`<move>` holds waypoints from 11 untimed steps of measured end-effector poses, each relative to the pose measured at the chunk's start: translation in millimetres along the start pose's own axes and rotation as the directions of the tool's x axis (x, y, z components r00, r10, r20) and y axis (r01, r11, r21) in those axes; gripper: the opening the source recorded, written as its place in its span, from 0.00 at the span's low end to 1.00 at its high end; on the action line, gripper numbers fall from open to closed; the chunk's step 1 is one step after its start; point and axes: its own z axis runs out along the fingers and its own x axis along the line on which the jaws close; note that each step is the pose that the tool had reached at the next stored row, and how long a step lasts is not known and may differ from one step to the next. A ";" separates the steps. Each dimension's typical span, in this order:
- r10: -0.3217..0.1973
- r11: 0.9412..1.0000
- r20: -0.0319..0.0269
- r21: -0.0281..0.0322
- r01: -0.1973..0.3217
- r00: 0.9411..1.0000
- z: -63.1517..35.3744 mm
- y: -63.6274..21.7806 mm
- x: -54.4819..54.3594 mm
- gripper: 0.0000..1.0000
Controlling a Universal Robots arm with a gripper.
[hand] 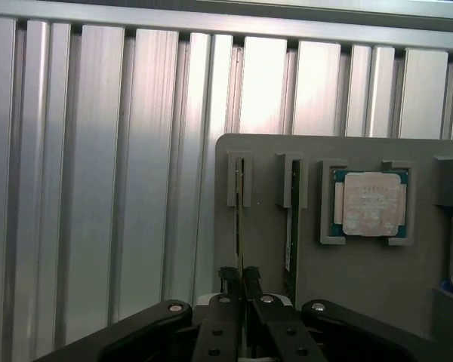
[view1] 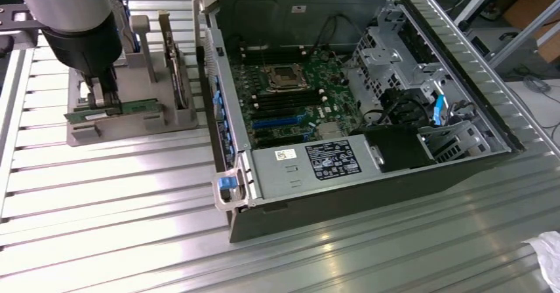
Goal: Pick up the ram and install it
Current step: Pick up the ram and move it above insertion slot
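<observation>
Tool (hand: 239, 277) pinched narrow on ram (view1: 136, 105), which hangs on edge just above holder (hand: 347, 286) slot on worktop (hand: 98, 188), beside 2nd stick (hand: 291, 219). Grip looks centred. Lift straight up, no twist.

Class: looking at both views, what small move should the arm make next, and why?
Probably a straight lift higher, to carry the ram to the computer. The end effector appears shut on the long, narrow green ram stick, which hangs on edge just above the grey plastic holder, clear of its slots.
</observation>
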 end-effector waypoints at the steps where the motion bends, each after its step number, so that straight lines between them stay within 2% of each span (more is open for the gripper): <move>1: 0.000 1.000 0.000 0.000 0.000 1.000 -1.0 0.0 0.0 0.13; 11: 0.000 1.000 0.000 0.000 0.000 1.000 -5.5 0.2 0.0 0.13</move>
